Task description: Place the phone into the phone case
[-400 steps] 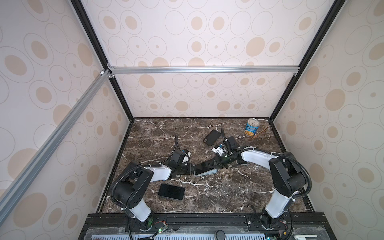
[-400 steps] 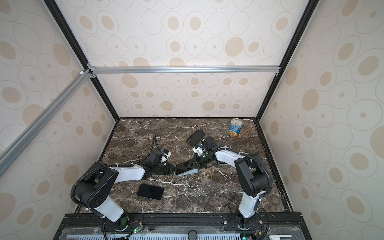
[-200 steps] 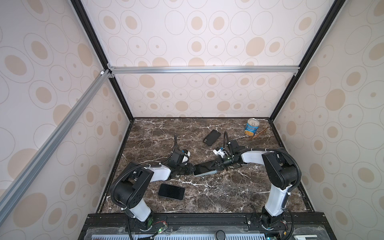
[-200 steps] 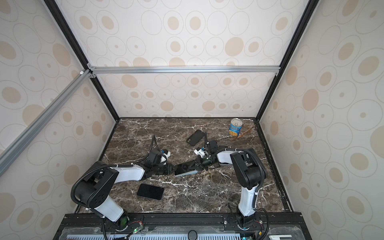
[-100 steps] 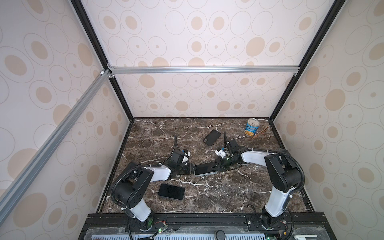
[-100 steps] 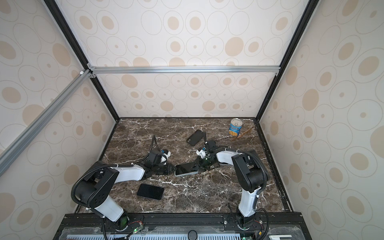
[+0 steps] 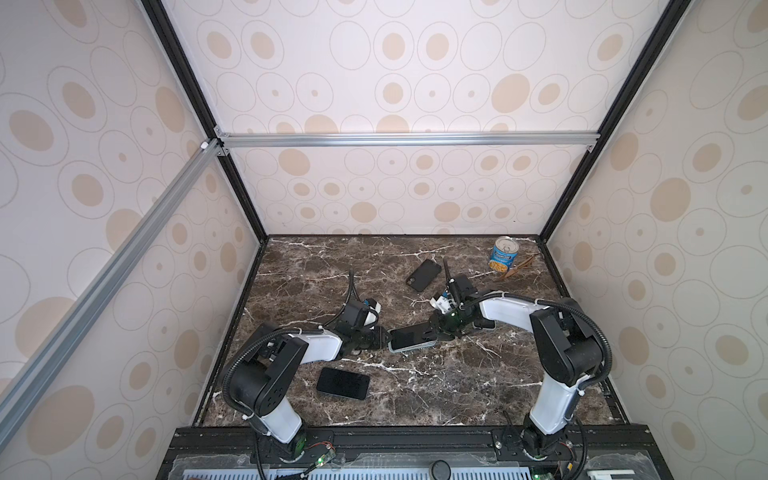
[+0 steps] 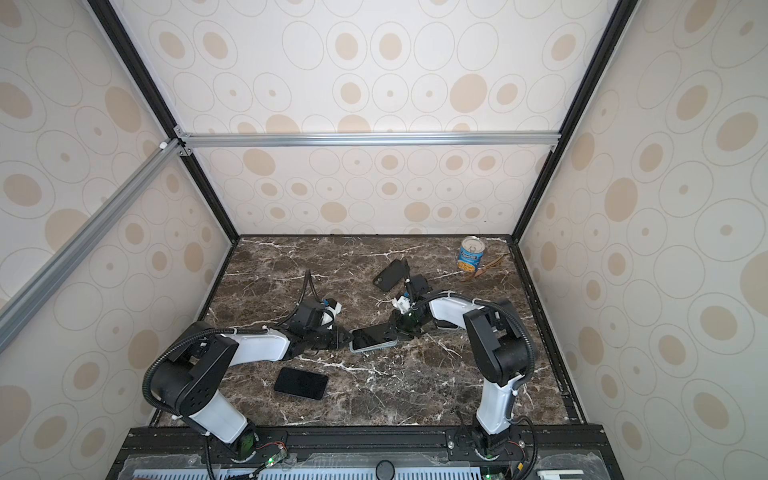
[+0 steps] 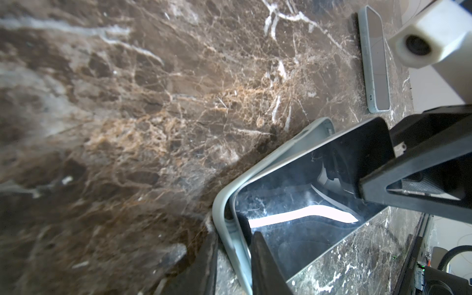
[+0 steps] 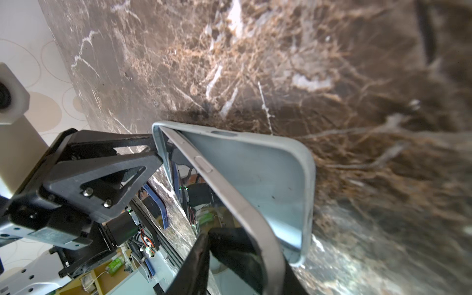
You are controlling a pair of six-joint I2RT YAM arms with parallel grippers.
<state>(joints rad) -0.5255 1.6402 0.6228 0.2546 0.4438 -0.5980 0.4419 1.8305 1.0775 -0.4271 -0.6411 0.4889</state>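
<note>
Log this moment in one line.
left hand: grips case end | right hand: at phone other end | phone: tilted, one end in case

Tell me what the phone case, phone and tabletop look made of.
The phone case looks like matte silicone or soft plastic: pale, no glare. The phone: glossy glass face with reflections, metallic frame. The tabletop: polished brown marble or printed laminate, white veins.

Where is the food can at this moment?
In both top views the can stands upright at the far right corner of the table, beside a brown object.
</note>
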